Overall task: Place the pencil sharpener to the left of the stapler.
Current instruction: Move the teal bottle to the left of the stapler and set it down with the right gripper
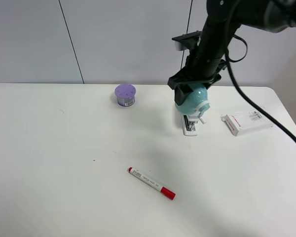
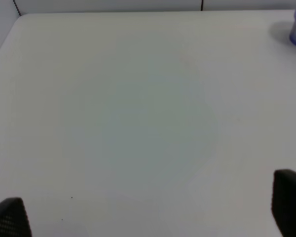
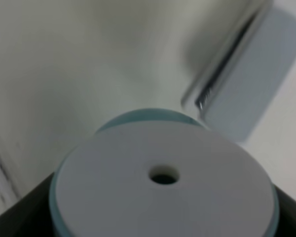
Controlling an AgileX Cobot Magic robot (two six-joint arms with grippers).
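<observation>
Exterior high view, nearest item: a white marker pen with red cap (image 1: 151, 183) lies on the white table (image 1: 49, 163), well in front of and left of the small grey-topped, white-based stapler (image 1: 189, 127). The light teal, dome-shaped pencil sharpener (image 1: 192, 102) with white crank sits over the far end of the stapler; contact between them cannot be determined. The right gripper (image 1: 190, 89) is clamped on the sharpener, its dark fingers (image 3: 19, 210) flanking the white end face. A flat white printed box (image 1: 247, 122) lies right of the stapler. A small round purple container (image 1: 125, 95) stands left of and beyond the stapler. The left gripper (image 2: 149, 210) is spread wide with nothing between its fingertips (image 2: 10, 217).
</observation>
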